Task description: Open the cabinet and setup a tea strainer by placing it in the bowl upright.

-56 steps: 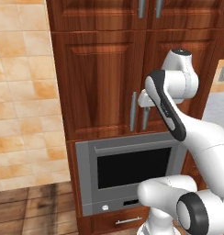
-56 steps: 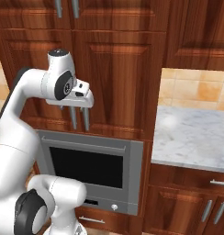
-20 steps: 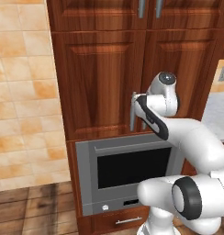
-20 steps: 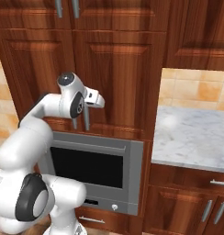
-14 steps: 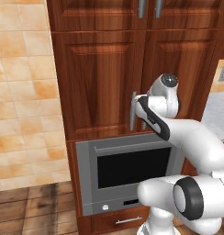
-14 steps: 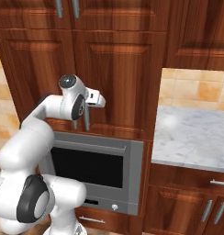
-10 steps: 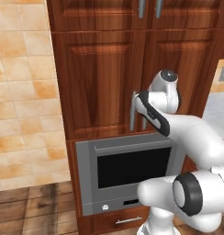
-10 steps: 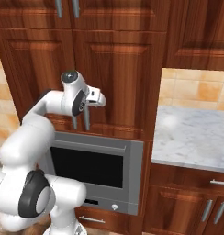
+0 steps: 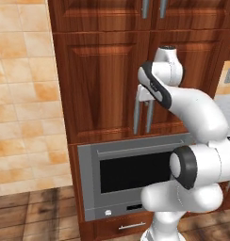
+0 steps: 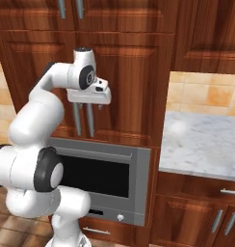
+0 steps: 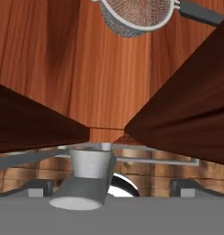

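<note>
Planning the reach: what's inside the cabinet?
In the hand view, the tea strainer lies on a wooden shelf behind the shut doors. They hide the rest. From the base views the cabinet interior is hidden.

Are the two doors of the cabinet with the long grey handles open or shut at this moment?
Shut. In both base views the cabinet doors lie flush with the unit, and the end effector hangs at their handles.

The cabinet point(image 9: 100, 84) is reddish-brown wood with two raised-panel doors, standing above the oven; its two long grey bar handles point(image 10: 83, 119) hang side by side at the doors' meeting edge; the doors look shut in the base views; the strainer point(image 11: 137, 14), round silver mesh, shows in the hand view.
</note>
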Robot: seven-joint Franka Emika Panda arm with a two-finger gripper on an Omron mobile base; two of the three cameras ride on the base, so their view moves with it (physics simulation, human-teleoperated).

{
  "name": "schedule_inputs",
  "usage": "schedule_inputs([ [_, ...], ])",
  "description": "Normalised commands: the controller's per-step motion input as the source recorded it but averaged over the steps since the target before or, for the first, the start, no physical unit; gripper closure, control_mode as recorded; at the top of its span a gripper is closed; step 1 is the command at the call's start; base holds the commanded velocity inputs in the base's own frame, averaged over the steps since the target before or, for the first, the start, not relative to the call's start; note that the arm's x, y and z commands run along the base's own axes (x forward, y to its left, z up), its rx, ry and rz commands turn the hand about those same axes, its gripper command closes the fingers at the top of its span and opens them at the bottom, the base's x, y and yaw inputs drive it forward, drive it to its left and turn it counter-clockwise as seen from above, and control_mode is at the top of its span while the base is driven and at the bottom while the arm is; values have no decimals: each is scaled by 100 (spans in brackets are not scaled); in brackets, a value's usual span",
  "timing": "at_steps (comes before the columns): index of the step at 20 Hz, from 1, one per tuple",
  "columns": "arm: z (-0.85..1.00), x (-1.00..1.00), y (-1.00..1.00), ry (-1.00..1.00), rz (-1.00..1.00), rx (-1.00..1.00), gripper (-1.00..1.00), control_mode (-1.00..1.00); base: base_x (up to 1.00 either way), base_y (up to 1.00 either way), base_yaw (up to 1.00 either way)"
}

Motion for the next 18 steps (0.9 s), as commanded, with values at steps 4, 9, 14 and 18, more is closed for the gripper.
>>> schedule_inputs([
  [4, 0, -19, 1, -25, 0, 0, -100, -100, 0, 0, 0],
  [9, -2, -51, 17, -30, -1, -1, -100, -100, 0, 0, 0],
  [14, 0, -4, 20, -33, 0, -2, -100, -100, 0, 0, 0],
  [18, -13, 0, 1, -23, 0, -3, -100, -100, 0, 0, 0],
])
